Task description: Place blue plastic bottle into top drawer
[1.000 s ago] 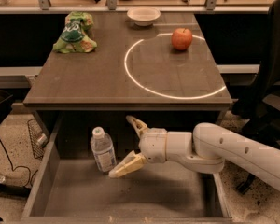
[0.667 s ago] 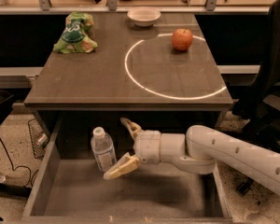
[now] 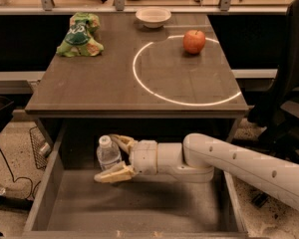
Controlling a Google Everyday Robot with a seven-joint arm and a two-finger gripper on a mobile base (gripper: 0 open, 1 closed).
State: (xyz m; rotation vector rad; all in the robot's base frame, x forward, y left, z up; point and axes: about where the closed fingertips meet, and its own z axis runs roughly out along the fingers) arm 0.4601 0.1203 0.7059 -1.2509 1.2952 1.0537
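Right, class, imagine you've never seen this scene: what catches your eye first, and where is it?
The white arm's gripper reaches into the open top drawer, its fingers spread open around the upright blue plastic bottle. On the desk above, a bright white ring glows, with a red apple at its far right edge.

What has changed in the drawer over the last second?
The gripper slid left inside the top drawer; its open fingers now flank the blue plastic bottle, which they stood beside before. Whether they touch it is unclear. The bottle stayed upright in place; the apple, bowl and green bag are unmoved.
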